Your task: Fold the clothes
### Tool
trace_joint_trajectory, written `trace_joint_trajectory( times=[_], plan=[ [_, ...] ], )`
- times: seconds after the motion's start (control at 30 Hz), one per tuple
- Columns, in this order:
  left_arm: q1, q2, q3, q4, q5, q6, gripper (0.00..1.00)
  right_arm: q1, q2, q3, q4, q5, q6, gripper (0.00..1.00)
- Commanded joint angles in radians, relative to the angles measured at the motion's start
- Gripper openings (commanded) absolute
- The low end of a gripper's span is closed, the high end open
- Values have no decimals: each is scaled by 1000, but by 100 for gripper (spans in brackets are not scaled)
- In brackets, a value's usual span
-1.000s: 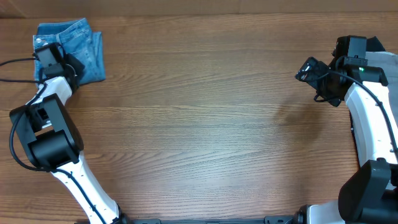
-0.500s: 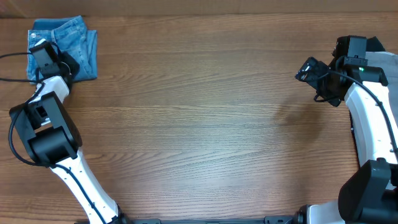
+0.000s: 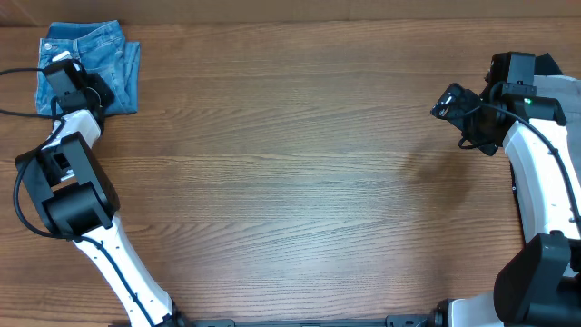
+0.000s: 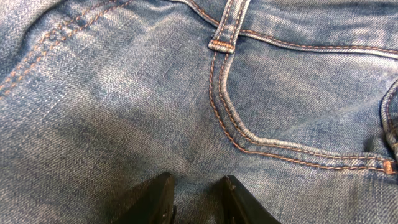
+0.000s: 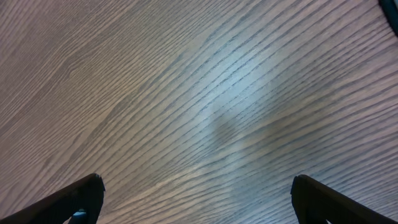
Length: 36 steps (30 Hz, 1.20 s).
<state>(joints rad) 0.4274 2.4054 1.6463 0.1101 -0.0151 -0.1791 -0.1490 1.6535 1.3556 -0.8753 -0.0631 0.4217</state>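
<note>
The light blue denim jeans (image 3: 118, 59) lie folded into a small bundle at the table's far left corner. In the left wrist view the denim (image 4: 186, 93) fills the frame, with a stitched pocket seam and a belt loop. My left gripper (image 3: 100, 95) sits on the bundle's near edge. Its fingers (image 4: 198, 186) are nearly closed, with the tips slightly apart on the denim. My right gripper (image 3: 445, 103) is open and empty above bare wood at the far right, and its two fingertips (image 5: 198, 190) are wide apart.
The wooden table (image 3: 300, 182) spans the view. A black cable (image 3: 18, 89) runs off the left edge beside the jeans. A white surface (image 3: 567, 91) lies at the right edge behind the right arm. The table's far edge runs just behind the jeans.
My left gripper has moved left and toward the far edge, and the jeans bundle has moved with it into the corner. The right arm has not moved.
</note>
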Motion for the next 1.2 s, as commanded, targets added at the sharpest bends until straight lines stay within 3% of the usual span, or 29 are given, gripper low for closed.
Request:
trace_joint_trajectory(
  times=[0.0, 0.37, 0.97, 1.1, 1.13, 1.17],
  plan=[
    [13, 122, -43, -24, -37, 32, 30, 3, -2, 6, 2, 10, -3, 100],
    [10, 192, -42, 31, -37, -54, 29, 3, -2, 6, 2, 10, -3, 100],
    [10, 232, -37, 182, -20, -31, 30, 3, -2, 6, 2, 10, -3, 100],
    [10, 234, -33, 171, -10, -31, 38, 3, -2, 6, 2, 10, -3, 100],
    [10, 233, -33, 163, -9, -31, 45, 3, -2, 6, 2, 10, -3, 100],
    [10, 232, -27, 138, 10, -31, 80, 3, -2, 6, 2, 10, -3, 100]
  ],
)
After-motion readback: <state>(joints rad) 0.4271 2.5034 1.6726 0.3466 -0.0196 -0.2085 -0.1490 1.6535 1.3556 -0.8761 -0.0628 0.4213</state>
